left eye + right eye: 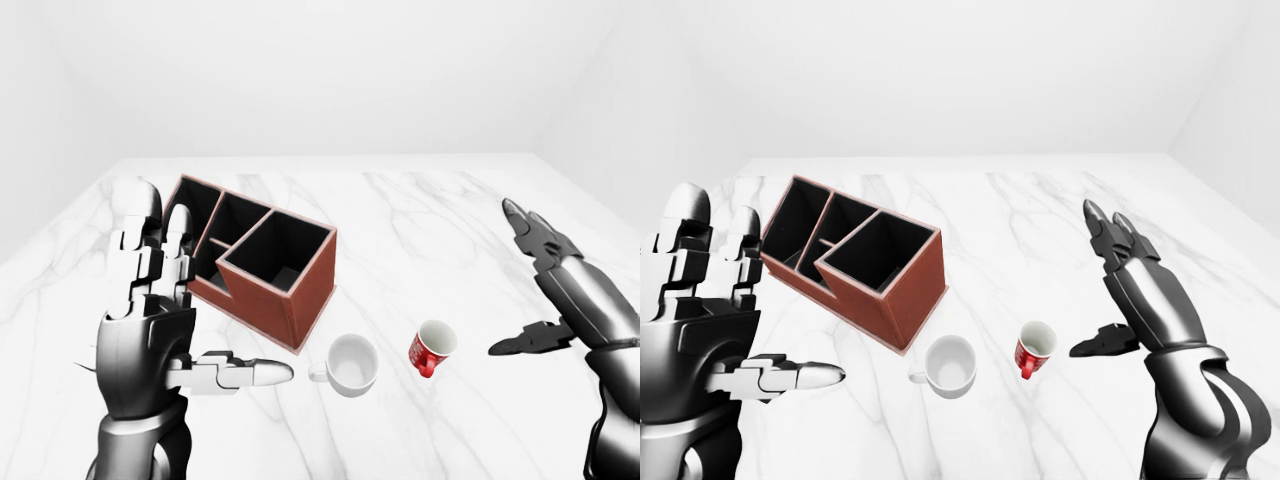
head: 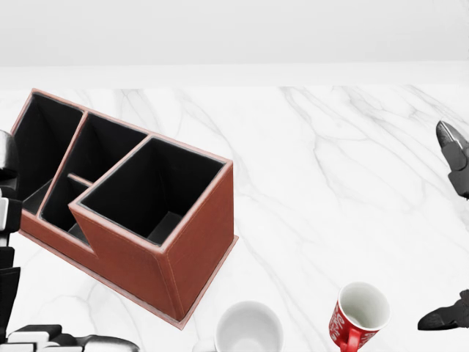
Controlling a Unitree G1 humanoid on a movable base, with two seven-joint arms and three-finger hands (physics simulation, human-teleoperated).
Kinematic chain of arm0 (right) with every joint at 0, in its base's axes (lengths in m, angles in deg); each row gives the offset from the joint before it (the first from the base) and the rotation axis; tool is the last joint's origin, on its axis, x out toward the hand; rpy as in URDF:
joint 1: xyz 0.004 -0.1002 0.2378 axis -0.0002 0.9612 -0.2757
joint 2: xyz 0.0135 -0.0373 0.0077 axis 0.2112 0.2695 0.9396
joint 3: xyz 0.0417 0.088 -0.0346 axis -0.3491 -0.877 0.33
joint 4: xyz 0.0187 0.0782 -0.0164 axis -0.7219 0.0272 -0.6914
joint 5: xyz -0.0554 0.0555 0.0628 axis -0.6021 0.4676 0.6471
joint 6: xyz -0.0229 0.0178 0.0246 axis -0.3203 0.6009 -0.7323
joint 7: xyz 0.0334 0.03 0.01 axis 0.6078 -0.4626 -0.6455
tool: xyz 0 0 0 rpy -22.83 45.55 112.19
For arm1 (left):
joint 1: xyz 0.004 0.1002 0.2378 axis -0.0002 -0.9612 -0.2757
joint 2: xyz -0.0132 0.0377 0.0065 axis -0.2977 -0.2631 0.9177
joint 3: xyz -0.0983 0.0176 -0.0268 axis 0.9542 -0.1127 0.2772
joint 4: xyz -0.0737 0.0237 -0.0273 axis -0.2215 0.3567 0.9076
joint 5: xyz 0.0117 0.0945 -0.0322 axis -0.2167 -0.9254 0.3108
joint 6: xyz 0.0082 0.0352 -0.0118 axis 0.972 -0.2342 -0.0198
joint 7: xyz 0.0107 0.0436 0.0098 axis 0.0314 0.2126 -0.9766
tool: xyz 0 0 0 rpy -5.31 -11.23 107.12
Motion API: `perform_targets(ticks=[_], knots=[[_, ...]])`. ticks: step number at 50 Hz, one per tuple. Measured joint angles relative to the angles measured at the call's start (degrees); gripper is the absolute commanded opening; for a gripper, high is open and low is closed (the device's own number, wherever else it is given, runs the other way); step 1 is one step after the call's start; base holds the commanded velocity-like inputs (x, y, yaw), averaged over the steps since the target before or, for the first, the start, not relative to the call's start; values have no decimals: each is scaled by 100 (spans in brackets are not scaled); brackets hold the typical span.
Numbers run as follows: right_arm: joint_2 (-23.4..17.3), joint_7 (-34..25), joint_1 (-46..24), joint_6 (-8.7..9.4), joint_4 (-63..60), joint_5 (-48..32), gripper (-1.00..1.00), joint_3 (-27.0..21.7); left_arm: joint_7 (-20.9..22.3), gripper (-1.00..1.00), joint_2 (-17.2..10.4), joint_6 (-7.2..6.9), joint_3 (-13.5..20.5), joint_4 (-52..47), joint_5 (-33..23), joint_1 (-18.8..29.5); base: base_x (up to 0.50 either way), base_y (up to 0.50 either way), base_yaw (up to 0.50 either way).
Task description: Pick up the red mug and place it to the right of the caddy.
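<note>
Standing upright on the marble table (image 1: 440, 220), the red mug (image 1: 431, 347) sits just left of the right hand's (image 1: 1130, 290) spread, empty fingers, apart from them. The left hand (image 1: 150, 320) is spread too, its fingers beside the caddy (image 1: 262, 257), near a white mug (image 1: 351, 364).

Count on marble table (image 1: 440, 220): 1 red mug (image 1: 431, 347), 1 white mug (image 1: 351, 364), 1 caddy (image 1: 262, 262) with four compartments.

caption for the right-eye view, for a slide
Open right hand beside the upright red mug, right of the caddy.
</note>
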Motion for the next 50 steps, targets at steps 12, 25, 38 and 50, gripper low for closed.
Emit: perform_targets(ticks=[12, 25, 38, 50], knots=[[159, 0, 72, 0, 464, -151, 100, 314, -3, 100, -4, 0, 5, 27, 8, 10, 0, 0, 0], [118, 0, 39, 0, 929, -235, 100, 415, -7, 100, -5, 0, -4, 44, 1, 20, 0, 0, 0], [148, 0, 40, 0, 1282, -250, 100, 558, -12, 100, -13, 0, -13, 82, -1, 20, 0, 0, 0], [100, 0, 20, 0, 1695, -427, 100, 751, -3, 100, -9, 0, -1, 77, 6, 16, 0, 0, 0]])
